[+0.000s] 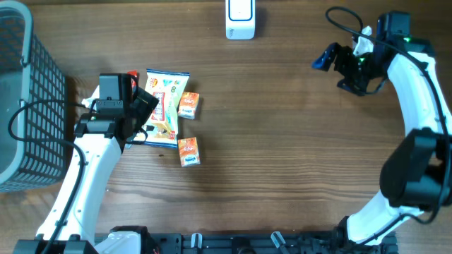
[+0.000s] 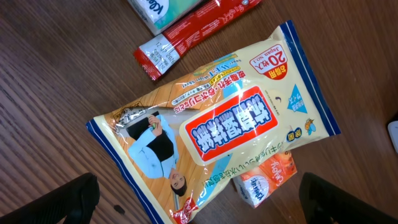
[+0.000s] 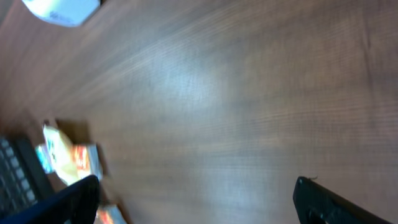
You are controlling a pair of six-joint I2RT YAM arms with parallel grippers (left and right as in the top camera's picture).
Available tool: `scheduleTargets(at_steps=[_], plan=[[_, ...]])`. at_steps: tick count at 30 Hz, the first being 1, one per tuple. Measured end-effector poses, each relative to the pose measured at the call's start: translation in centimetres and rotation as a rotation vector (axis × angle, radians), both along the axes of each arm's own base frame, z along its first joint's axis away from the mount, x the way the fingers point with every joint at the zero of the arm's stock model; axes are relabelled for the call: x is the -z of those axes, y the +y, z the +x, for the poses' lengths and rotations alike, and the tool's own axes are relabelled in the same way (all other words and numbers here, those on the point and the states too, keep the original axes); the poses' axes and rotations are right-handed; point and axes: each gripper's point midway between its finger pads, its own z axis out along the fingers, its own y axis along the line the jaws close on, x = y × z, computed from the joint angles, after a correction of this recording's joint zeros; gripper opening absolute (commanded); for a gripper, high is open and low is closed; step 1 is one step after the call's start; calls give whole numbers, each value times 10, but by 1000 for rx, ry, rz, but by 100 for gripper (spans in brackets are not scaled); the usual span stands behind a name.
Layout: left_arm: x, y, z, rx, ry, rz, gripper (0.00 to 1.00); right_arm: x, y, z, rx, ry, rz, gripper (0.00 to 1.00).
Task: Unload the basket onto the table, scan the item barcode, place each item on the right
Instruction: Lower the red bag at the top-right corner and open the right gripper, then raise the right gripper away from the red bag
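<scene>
A cream and blue wet-wipe packet [image 1: 167, 106] [image 2: 211, 130] lies flat on the wooden table. Two small orange boxes lie beside it, one at its right edge [image 1: 188, 104] [image 2: 267, 177] and one below it [image 1: 189, 151]. A red stick pack [image 2: 186, 34] and a teal and white pack [image 2: 158, 9] lie just past it. My left gripper [image 1: 147, 116] [image 2: 199, 208] hovers open over the packet's left end, holding nothing. The white scanner [image 1: 240, 19] [image 3: 62, 7] stands at the table's far edge. My right gripper [image 1: 326, 58] [image 3: 196, 202] is open over bare wood, far right.
A dark mesh basket [image 1: 21, 99] stands at the left edge of the table, beside the left arm. Bare wood stretches between the items and the right arm.
</scene>
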Motion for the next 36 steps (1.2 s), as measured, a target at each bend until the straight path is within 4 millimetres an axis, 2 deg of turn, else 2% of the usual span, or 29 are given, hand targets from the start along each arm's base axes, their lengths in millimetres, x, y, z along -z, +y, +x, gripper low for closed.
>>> scheduleTargets(at_steps=[6,10,16,20,36], plan=[[0,0,0,0,0,0,100,-28,3,-21,-25,-15,-10,100],[0,0,0,0,1,0,100,-34,0,-31,-20,-3,-41,100],[0,0,0,0,1,0,100,-32,-21,-47,35,58,-166,100],[0,0,0,0,1,0,100,-28,-30,-49,62,80,-216,100],[0,0,0,0,0,0,100,-26,-35,-54,75,105,-243,100]])
